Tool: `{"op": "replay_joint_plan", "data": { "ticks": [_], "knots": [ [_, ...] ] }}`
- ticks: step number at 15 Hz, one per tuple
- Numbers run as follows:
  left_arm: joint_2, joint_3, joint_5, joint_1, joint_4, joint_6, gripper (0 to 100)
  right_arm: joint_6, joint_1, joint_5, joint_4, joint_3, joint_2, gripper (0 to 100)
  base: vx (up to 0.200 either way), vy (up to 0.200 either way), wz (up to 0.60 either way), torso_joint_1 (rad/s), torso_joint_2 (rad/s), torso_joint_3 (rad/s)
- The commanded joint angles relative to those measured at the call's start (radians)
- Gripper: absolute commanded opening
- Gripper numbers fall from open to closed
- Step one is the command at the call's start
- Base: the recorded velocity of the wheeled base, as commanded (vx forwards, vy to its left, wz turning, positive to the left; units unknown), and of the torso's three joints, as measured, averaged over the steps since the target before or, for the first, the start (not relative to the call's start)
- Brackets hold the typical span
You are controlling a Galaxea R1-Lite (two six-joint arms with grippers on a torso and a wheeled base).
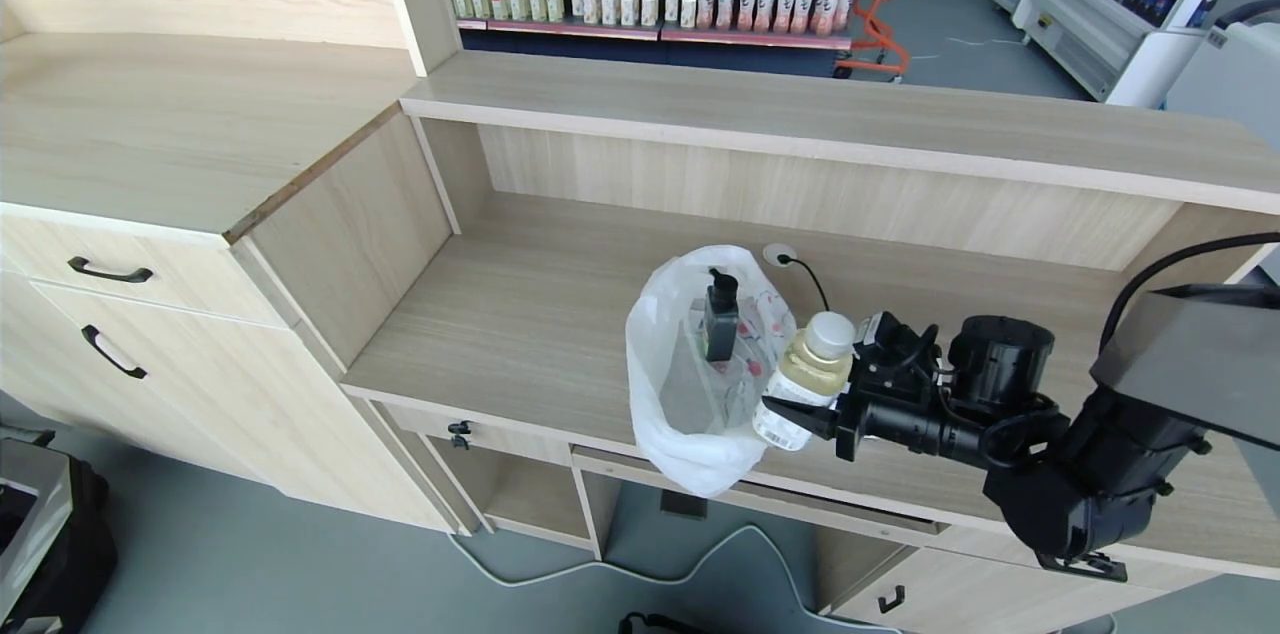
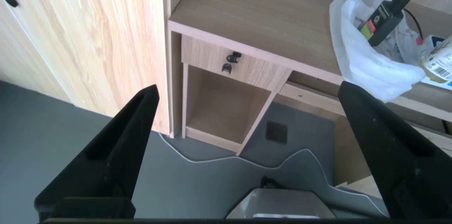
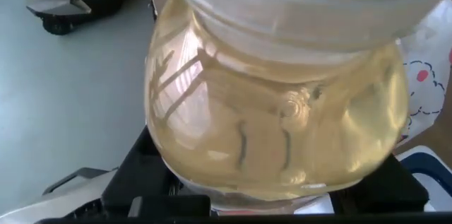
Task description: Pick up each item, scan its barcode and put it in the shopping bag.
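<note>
Head view: your right gripper (image 1: 800, 417) clamps the bottle (image 1: 812, 366) of pale drink just beside the shopping bag (image 1: 668, 384).
You hold the bottle tilted over the counter (image 1: 520, 314); your left gripper (image 2: 248, 90) gapes wide, empty, above the floor (image 2: 42, 114).

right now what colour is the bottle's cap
White. The cap tops the bottle in the right gripper; head view shows it best.

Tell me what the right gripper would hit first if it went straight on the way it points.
Most likely the bag: the right gripper, shut on a bottle, points at its side, so the bottle would push into the plastic first. The gap between them is hard to judge.
</note>
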Motion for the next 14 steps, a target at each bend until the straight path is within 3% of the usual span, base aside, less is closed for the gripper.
{"op": "replay_joint_plan", "data": {
  "ticks": [1, 14],
  "knots": [
    [0.0, 0.0, 0.0, 0.0, 0.0, 0.0, 100, -0.011, 0.009, 0.0, 0.001, -0.068, 0.054, 0, 0.0, 0.0, 0.0, 0.0, 0.0, 0.0],
    [0.0, 0.0, 0.0, 0.0, 0.0, 0.0, 100, -0.019, 0.042, 0.06, 0.0, -0.252, 0.17, 0, 0.0, 0.0, 0.0, 0.0, 0.0, 0.0]
  ]
}}
